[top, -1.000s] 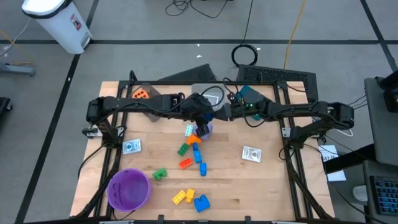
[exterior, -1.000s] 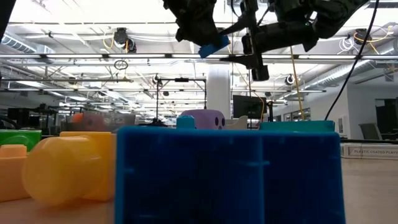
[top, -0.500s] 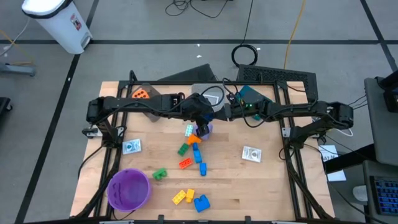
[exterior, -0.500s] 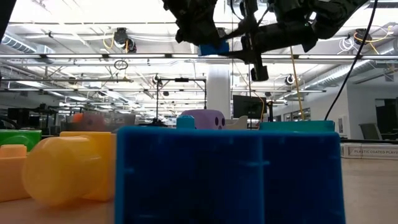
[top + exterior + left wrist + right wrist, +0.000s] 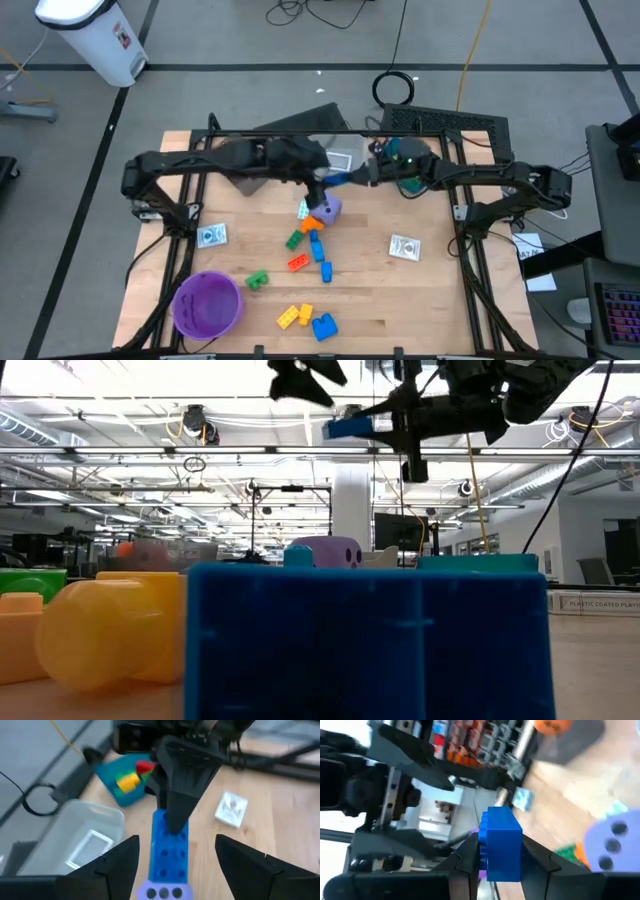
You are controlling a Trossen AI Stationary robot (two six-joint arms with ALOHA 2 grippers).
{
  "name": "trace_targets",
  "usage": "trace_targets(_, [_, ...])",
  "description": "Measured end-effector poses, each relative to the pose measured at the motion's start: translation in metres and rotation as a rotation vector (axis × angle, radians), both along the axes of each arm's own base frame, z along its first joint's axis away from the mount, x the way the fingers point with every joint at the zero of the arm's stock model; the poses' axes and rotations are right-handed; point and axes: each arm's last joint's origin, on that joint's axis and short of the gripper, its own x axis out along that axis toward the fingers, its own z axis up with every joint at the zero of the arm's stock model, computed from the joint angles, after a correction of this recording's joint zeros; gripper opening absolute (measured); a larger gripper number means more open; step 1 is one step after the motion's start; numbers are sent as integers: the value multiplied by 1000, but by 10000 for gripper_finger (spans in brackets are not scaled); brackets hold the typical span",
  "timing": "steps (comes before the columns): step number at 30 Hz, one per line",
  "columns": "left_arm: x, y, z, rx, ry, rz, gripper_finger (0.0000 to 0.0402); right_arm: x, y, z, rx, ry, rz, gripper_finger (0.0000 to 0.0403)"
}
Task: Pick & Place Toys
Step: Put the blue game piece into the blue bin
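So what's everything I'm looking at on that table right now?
Blue brick: one, held in the air between the two arms.
Purple die: one, table middle.
Loose bricks: a cluster of green, orange, red, blue below the die; one green apart; yellow and blue near the front edge.
Cards: two, whitish, one on each side, the other at left.
Purple bowl: one, front left.
Teal bin: one, back right, red and yellow bricks inside.
Clear bin: one, beside the teal one.
Right gripper: shut on the blue brick.
Left gripper: open.
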Motion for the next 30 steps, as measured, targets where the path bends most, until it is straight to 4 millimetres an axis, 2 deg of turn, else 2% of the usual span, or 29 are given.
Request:
trace_targets(8, [-50, 10, 55, 35, -199, 84, 268, -44, -23, 18, -94, 74, -135, 89])
trace_targets(13, [-68, 11, 75, 54, -292, 99, 268, -81, -30, 20, -191, 236, -270, 89])
trace_targets(17, [-69, 11, 80, 66, -333, 95, 269, -109, -31, 11, -287, 474, -407, 89])
trace_targets(22, [-65, 13, 77, 75, -328, 94, 269, -131, -33, -1, -360, 726, -486, 89])
trace_targets(30, [-58, 14, 72, 60, -317, 100, 269, -130, -52, -10, -400, 815, -571, 89])
